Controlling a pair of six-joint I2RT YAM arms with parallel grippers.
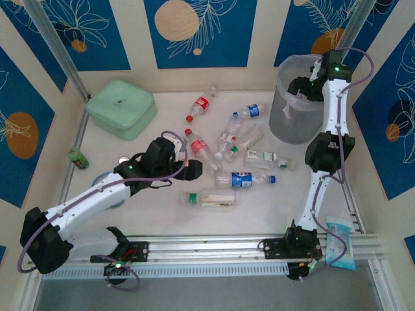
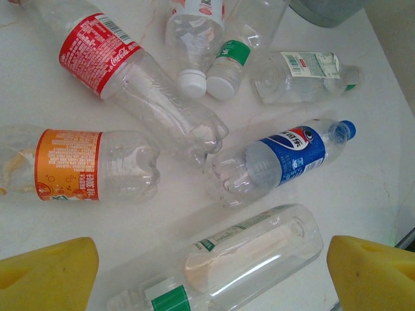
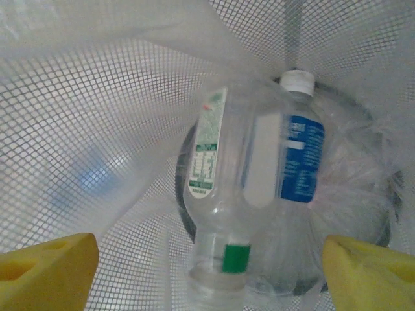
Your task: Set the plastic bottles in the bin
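You have at least two bottles [image 3: 211, 188] inside the bin [image 1: 288, 120] beneath your right jaws, spread wide and empty, while roughly nine more lie scattered on the desk [image 1: 162, 217], your left jaws wide open over a green-labelled bottle [image 2: 246, 253].

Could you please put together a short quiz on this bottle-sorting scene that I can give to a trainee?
1. True or false: the right end effector, over the bin, is shut on a bottle.
2. Which bottle lies under the left end effector, between its pads? A) red-labelled B) green-labelled C) blue-labelled
3. In the right wrist view, how many bottles lie inside the bin?
Key: 1 false, it is open. 2 B, the green-labelled bottle. 3 two: a green-labelled bottle and a white-capped bottle.
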